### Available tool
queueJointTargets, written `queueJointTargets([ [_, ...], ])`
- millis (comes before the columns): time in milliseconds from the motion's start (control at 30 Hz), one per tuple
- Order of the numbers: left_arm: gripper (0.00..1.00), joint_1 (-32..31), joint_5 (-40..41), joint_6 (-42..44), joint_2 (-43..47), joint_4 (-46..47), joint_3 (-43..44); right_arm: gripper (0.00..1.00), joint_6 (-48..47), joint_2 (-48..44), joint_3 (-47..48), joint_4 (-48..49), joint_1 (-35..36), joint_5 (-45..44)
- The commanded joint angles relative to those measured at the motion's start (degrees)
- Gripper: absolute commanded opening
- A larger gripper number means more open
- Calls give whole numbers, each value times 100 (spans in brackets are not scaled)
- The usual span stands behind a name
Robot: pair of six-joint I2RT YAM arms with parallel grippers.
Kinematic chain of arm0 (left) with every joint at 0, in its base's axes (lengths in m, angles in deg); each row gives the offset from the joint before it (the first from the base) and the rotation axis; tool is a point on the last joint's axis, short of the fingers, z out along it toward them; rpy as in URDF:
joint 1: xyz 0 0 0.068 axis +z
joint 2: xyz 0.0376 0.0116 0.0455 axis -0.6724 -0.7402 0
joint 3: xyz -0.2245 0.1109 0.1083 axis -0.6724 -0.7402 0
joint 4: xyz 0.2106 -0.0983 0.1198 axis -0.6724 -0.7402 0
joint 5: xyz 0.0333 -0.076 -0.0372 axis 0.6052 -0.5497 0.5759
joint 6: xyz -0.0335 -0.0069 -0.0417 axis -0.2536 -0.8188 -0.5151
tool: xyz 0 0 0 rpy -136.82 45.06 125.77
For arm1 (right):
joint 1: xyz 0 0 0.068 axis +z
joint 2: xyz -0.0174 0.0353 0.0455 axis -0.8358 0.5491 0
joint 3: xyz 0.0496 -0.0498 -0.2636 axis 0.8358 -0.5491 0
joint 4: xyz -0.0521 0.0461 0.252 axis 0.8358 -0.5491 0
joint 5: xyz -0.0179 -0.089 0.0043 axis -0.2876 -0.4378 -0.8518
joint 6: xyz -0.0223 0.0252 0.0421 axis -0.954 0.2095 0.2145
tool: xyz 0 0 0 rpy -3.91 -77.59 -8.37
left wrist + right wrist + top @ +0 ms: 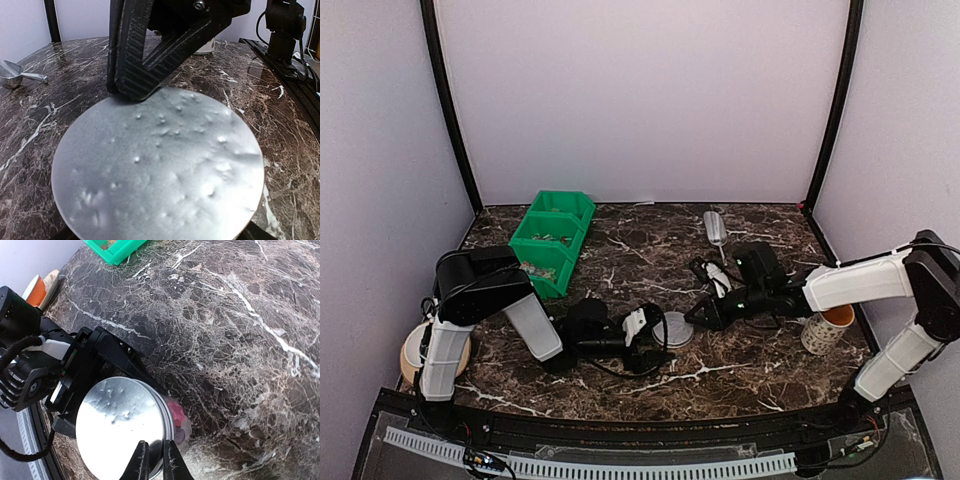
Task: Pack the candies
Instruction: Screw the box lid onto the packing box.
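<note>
left gripper (660,330) clamping clear tub (178,426), pink candies (174,411) showing inside; right gripper (157,462) pinching its silver lid (120,420) rim. green bin (548,278) holding more.

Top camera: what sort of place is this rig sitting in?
Probably a lab test booth: plain white walls on black posts box in a marble-look table, and a slotted cable duct runs along its near edge.
</note>
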Motion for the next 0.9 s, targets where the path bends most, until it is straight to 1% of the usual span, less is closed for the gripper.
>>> queueJointTargets([
  [0,47,88,761,78,-441,-1452,-154,11,334,-189,-432,-215,200,254],
  [267,46,97,781,53,-438,-1483,-140,11,694,-581,-755,49,719,169],
  [500,46,97,775,58,-443,-1491,-143,12,795,-941,-818,-128,854,28],
  [633,46,97,732,66,-438,-1491,-140,13,677,-1109,-722,-362,908,-21],
  [700,45,97,677,95,-441,-1492,-140,15,523,-1266,-664,-526,909,-104],
  [767,45,97,586,130,-436,-1491,-140,21,305,-1434,-574,-768,910,-283],
  [800,45,97,537,139,-438,-1491,-140,25,175,-1515,-505,-907,909,-386],
  [867,45,97,415,190,-444,-1475,-154,37,-88,-1673,-346,-1130,910,-627],
])
